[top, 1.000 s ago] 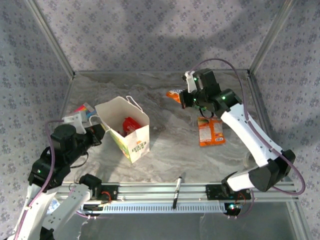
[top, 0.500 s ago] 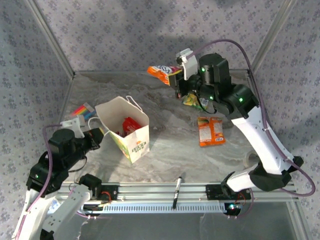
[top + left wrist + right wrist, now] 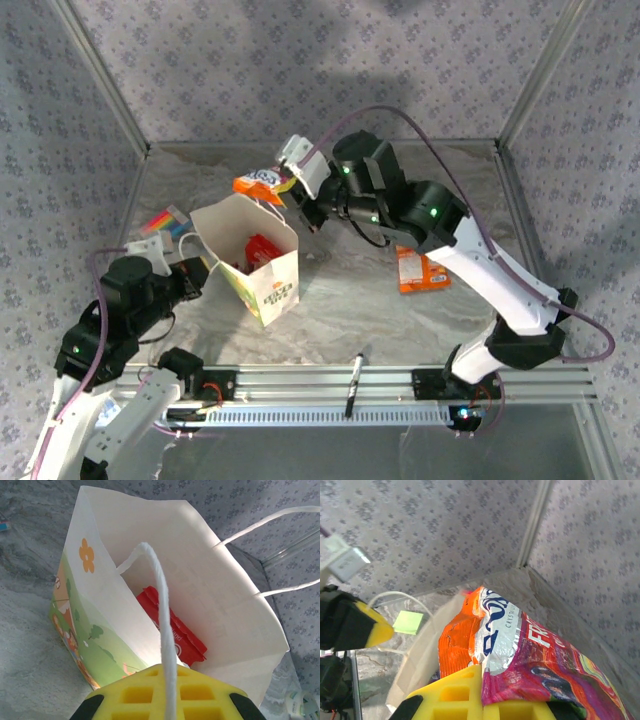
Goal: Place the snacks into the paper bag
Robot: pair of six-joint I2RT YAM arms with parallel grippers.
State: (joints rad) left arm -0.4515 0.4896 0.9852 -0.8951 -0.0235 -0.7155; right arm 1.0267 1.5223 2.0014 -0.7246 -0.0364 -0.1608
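Grey marbled tabletop [image 3: 340, 290] fills the floor of a cell walled in pale blue-grey patterned cloth, with aluminium posts at the corners. On its left half stands the cream-white paper bag [image 3: 272, 285] with a colourful printed front, upright with its mouth open. One flat red glossy packet [image 3: 262, 250] leans inside it, and the left wrist view shows that packet [image 3: 172, 625] resting low against the bag's inner wall [image 3: 200, 580]. The left gripper [image 3: 198, 268] sits at the bag's near left rim, its fingers closed on the white loop handle [image 3: 162, 630], which runs down across the yellow finger pads [image 3: 145, 695]. The right gripper [image 3: 284, 186] reaches over from the right and hangs in the air by the bag's far rim, its fingers clamped on an orange glossy packet [image 3: 258, 183] that juts out to the left, not yet inside the bag. From the right wrist camera this packet [image 3: 520, 650] shows orange, silver and magenta panels with white lettering, pinned against the yellow pad [image 3: 460, 695], with the bag's cream wall [image 3: 415, 655] below it. An orange-pink flat packet [image 3: 420, 267] lies on the table well to the right of the bag. A small rainbow-striped item [image 3: 167, 220] lies left of the bag, and a black pen [image 3: 355, 380] rests at the table's near edge.
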